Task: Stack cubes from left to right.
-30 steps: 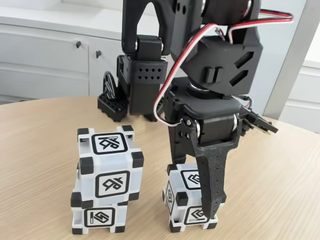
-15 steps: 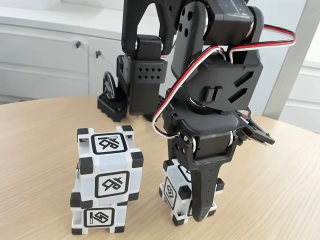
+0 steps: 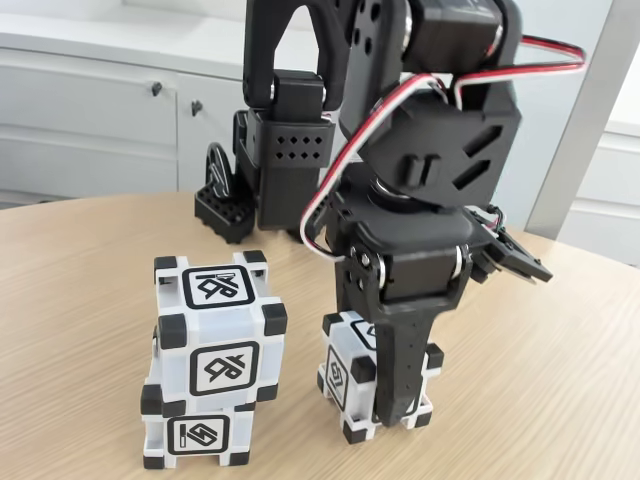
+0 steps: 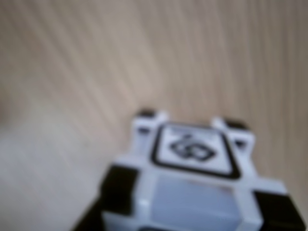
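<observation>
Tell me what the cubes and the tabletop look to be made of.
The cubes, such as the lone cube at the tool, look like moulded white plastic with a smooth, slightly glossy sheen and black corner blocks. The tabletop shows light wood grain with a matte finish; whether it is solid wood or laminate cannot be told.

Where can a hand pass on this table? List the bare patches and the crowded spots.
In the fixed view, the table lies bare right of the single cube and left of the two-cube stack, toward the arm base. Crowded: the narrow gap between stack and single cube, and the spot around that cube, where the gripper stands.
</observation>
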You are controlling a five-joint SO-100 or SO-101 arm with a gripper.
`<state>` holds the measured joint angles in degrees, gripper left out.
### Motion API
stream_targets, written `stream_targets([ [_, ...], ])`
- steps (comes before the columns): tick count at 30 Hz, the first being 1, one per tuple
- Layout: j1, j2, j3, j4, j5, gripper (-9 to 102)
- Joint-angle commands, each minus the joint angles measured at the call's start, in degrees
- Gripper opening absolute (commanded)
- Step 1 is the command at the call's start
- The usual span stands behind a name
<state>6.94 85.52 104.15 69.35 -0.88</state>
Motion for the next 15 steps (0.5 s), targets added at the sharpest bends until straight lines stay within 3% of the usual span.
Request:
stream_targets([
  [1,0.6,11.7,-1.3,3.4,1.2,14],
  [7,-0.1,26.8,-10.2,7.8,5.4,16],
  [15,0.4,27.7,-31.3,21.9,3.1,16],
])
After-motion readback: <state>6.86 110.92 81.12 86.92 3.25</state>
